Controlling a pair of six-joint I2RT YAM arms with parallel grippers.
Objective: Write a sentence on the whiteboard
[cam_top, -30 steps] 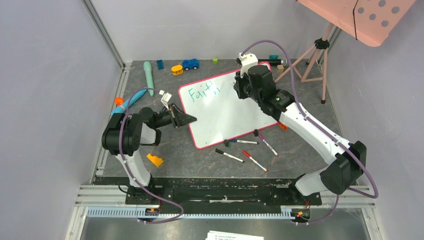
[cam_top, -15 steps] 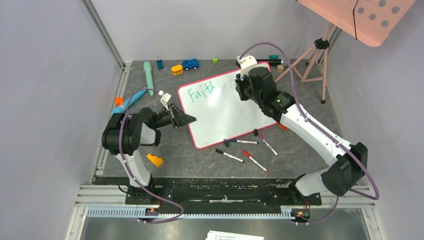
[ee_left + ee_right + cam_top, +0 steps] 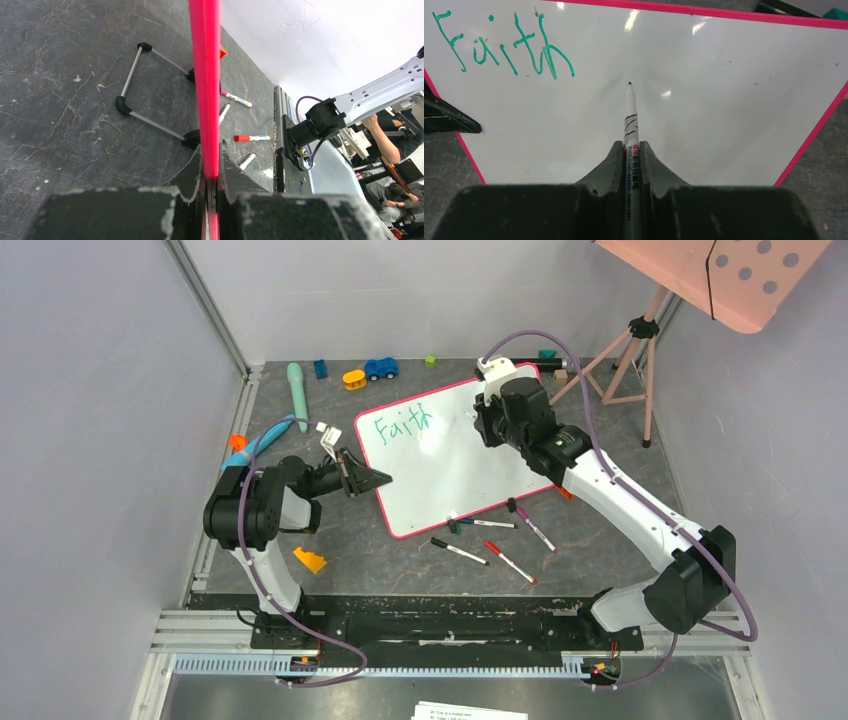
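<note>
The whiteboard [image 3: 450,465] stands tilted at mid-table, white with a pink-red rim. The sentence [image 3: 403,424] reads only "Faith" in green near its top left corner, the word [image 3: 504,47] clear in the right wrist view. My left gripper [image 3: 372,478] is shut on the board's left rim [image 3: 205,75], the fingers [image 3: 192,167] pinching the red edge. Over the board's upper right, my right gripper [image 3: 630,147] is shut on a white marker [image 3: 630,120]. Its tip points at bare board just right of the word; I cannot tell if it touches.
Several loose markers [image 3: 490,540] lie in front of the board's near edge. An orange piece [image 3: 309,560] sits by the left arm. Small toys [image 3: 380,368] and a teal tool [image 3: 297,395] line the back. A tripod [image 3: 630,360] stands at the right under a pink dotted panel [image 3: 730,275].
The "h" of "Faith" has been finished. My right gripper has shifted a little toward the board's near edge with the marker. The left arm has stayed put.
</note>
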